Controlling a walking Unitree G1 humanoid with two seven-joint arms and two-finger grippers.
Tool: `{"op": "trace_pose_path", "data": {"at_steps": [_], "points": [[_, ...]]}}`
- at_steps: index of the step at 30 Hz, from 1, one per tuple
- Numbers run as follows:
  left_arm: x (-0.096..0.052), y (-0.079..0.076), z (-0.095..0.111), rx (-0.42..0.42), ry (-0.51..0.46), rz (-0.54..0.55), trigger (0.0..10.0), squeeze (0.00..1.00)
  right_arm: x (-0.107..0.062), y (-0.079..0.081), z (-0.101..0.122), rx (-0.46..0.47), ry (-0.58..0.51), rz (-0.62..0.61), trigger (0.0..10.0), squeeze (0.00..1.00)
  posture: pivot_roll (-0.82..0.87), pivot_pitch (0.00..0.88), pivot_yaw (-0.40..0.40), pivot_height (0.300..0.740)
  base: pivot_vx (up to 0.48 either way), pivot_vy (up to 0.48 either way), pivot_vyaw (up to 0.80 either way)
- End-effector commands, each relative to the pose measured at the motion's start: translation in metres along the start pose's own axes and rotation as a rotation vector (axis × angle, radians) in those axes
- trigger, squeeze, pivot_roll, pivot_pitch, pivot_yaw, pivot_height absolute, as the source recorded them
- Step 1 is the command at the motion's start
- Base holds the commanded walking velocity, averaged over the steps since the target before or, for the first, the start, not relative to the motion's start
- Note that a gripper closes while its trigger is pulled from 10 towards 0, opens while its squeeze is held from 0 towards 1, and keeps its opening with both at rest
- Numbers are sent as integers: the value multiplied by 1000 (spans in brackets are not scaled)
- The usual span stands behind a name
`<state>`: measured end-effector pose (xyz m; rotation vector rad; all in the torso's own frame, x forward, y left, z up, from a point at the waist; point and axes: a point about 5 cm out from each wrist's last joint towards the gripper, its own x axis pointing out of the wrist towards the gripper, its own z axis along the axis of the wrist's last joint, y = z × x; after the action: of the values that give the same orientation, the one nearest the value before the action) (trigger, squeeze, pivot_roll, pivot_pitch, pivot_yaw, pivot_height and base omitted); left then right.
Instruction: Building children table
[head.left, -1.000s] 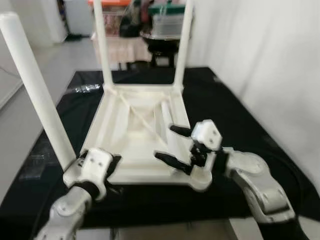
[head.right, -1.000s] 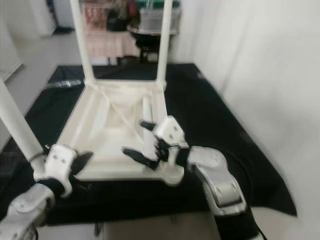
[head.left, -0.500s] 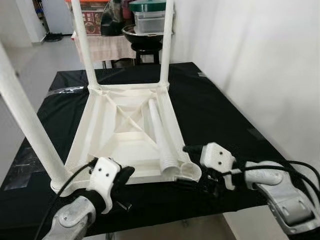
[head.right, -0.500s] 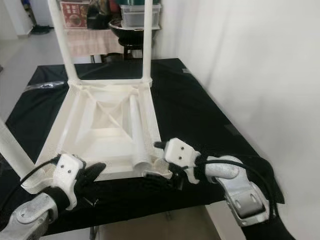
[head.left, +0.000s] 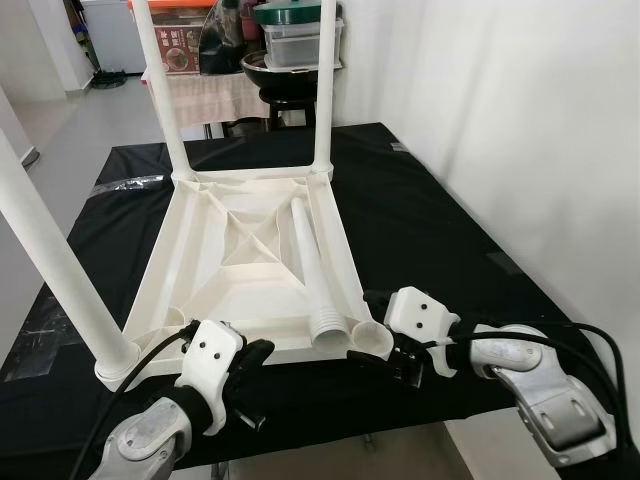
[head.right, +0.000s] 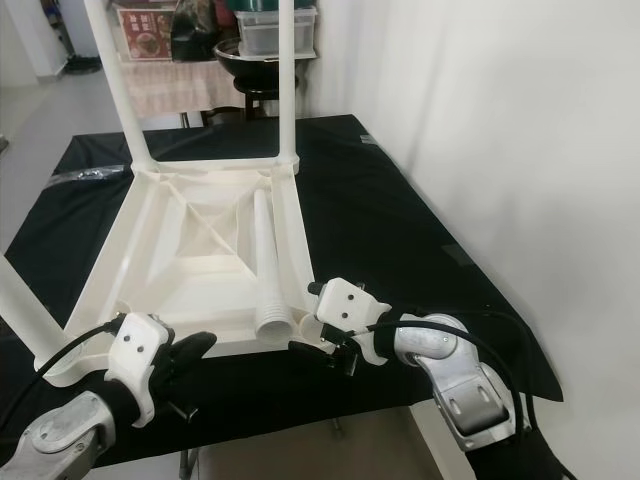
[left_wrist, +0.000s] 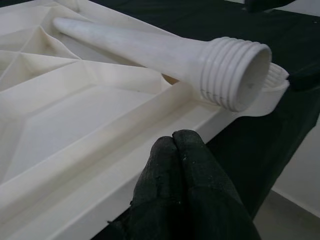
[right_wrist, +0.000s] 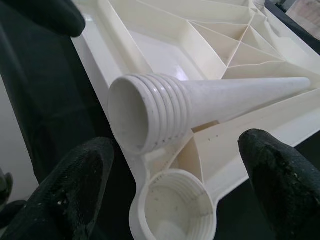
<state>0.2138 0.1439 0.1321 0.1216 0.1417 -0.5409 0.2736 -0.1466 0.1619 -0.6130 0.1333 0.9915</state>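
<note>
Upside down on the black-covered table (head.left: 420, 210), the white children's table (head.left: 240, 270) has three legs screwed in and a loose leg (head.left: 308, 265) lying inside its frame. Spread wide, the right gripper (right_wrist: 172, 187) has one finger either side of that leg's threaded end, with the empty corner socket (right_wrist: 172, 212) between them. Just short of the frame's near edge, the left gripper (left_wrist: 172, 145) holds its fingers pressed together on nothing.

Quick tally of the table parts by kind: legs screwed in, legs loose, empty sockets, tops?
Legs screwed in: 3 (near-left leg, far-left leg, far-right leg)
Loose leg lying in the top: 1
Empty socket: 1
Upturned tabletop: 1
Total: 6
</note>
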Motion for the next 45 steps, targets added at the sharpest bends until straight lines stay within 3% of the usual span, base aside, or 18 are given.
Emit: {"op": "trace_pose_path", "data": {"at_steps": [1,8,16,23,28,32,37,38,39,45], "points": [[-2,-4,-2,-2,18,-30,10000,0,2,-1,5,0,-17,0,10000,0,-30,0,-17,740,0,0,0],[-6,-8,-3,-30,33,-24,10000,0,8,8,16,16,-84,82,10000,0,-26,0,-20,740,0,0,0],[-6,-7,-3,-31,23,21,10000,0,23,6,15,15,-58,35,10000,0,-15,0,-27,740,0,0,0],[-7,-8,-3,-32,28,40,10000,0,43,-5,9,-40,58,-92,10000,0,-8,0,-37,740,0,0,0],[-7,-9,-4,-35,31,37,10000,0,43,-9,5,-37,96,-134,10000,0,-7,0,-39,740,0,0,0],[-6,-9,-4,-34,33,36,10000,0,41,-23,2,-28,145,-270,10000,0,-10,0,-41,740,0,0,0],[-5,-9,-4,-27,32,37,10000,0,42,-30,5,29,134,-389,10000,0,-13,0,-42,740,0,0,0],[-5,-8,-4,-26,31,38,10000,0,44,-31,6,50,127,-428,6471,0,-14,0,-44,740,0,0,0],[-5,-8,-3,-21,30,41,10000,0,46,-30,7,62,126,-463,0,0,-14,0,-45,740,0,0,0],[-4,-6,-2,-13,27,49,10000,0,50,-30,11,52,135,-541,0,0,-8,0,-47,740,0,0,0]]}}
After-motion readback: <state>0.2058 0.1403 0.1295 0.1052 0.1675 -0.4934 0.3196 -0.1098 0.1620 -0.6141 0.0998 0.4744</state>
